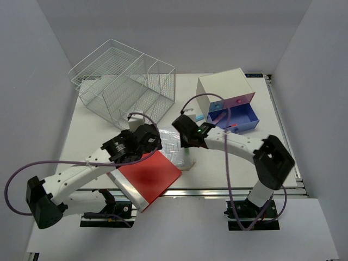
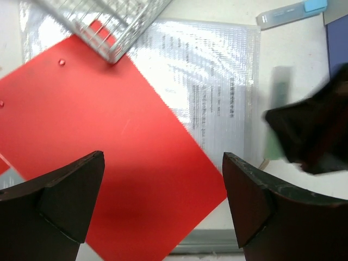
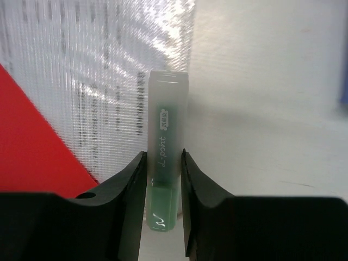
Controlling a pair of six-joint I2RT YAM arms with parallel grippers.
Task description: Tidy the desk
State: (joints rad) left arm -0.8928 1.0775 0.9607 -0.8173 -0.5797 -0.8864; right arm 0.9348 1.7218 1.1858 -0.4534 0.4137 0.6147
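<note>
The white desk [image 1: 87,136] carries a red folder [image 1: 149,174] at its front edge and a clear sleeve of printed paper [image 1: 171,142] partly under it. My right gripper [image 3: 164,155] is shut on a green highlighter [image 3: 165,136], which points out over the sleeve's edge. The highlighter also shows blurred in the left wrist view [image 2: 277,114]. My left gripper [image 2: 163,190] is open and empty above the red folder [image 2: 109,163], close to the left of my right gripper [image 1: 187,133].
A wire mesh organizer [image 1: 122,81] stands at the back left. A white drawer box [image 1: 223,87] at the back right has its blue drawer [image 1: 242,117] pulled out. A blue-capped marker [image 2: 291,12] lies beyond the sleeve.
</note>
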